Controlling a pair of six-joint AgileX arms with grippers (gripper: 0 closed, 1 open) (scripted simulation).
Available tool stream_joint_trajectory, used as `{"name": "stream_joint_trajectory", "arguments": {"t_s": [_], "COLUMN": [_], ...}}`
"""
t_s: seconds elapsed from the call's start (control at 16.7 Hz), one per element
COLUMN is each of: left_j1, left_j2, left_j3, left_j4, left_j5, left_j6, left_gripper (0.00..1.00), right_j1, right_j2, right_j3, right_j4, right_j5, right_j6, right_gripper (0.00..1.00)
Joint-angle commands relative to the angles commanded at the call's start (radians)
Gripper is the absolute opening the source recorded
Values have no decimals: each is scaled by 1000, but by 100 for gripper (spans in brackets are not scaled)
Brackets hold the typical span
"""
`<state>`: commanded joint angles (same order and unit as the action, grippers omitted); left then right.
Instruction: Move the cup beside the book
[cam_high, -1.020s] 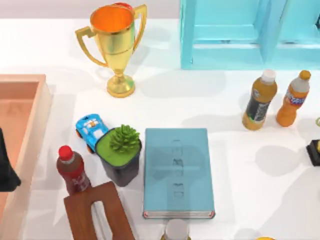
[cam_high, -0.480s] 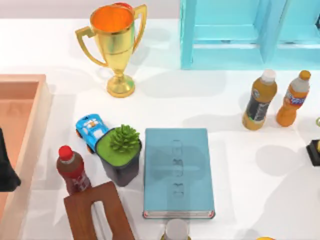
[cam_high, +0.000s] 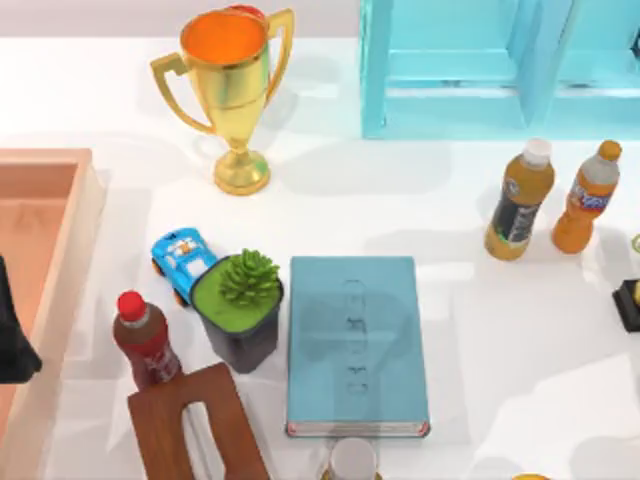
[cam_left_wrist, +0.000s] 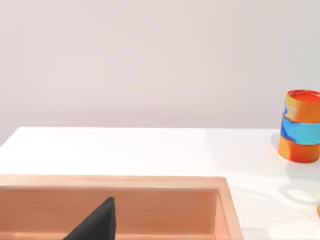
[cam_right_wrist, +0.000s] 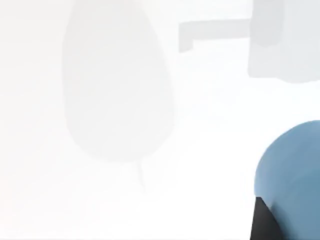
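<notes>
The teal-blue book (cam_high: 355, 345) lies flat at the table's front centre, with bare white table to its right. In the right wrist view a light-blue rounded shape, the cup (cam_right_wrist: 295, 170), sits close to the camera, and one black finger (cam_right_wrist: 261, 225) of my right gripper shows in front of it. Whether that finger touches the cup I cannot tell. My left gripper (cam_high: 12, 335) is parked at the table's left edge over the wooden tray (cam_high: 45, 250). One of its dark fingers (cam_left_wrist: 97, 225) shows in the left wrist view.
A potted plant (cam_high: 243, 310), toy car (cam_high: 180, 262), red-capped bottle (cam_high: 145, 340) and brown block (cam_high: 195, 425) crowd the book's left. A gold trophy (cam_high: 232, 90) and a turquoise shelf (cam_high: 480, 65) stand at the back. Two orange bottles (cam_high: 518, 200) stand at the right.
The soft shadow on the table right of the book has shifted and spread wider. No object on the table has moved.
</notes>
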<state>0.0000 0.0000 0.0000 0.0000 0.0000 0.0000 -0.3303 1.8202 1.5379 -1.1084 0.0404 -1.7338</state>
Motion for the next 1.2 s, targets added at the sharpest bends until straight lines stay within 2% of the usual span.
{"name": "stream_joint_trajectory", "arguments": {"t_s": [0.3,0.72,0.96,1.2], "left_j1": [0,0,0,0], "left_j2": [0,0,0,0], "left_j3": [0,0,0,0], "left_j4": [0,0,0,0], "left_j5": [0,0,0,0], "left_j6": [0,0,0,0], "left_gripper": [100,100,100,100], "right_j1": [267,645,815,936], "right_j2": [-45,-27,6,25], "right_j3": [91,116,81,47], "right_j4": [-85,-218,-261,-258], "right_j5": [0,-66,-87,-73], "right_j6": [507,1368,1830,2184], "right_gripper": [0,0,0,0]}}
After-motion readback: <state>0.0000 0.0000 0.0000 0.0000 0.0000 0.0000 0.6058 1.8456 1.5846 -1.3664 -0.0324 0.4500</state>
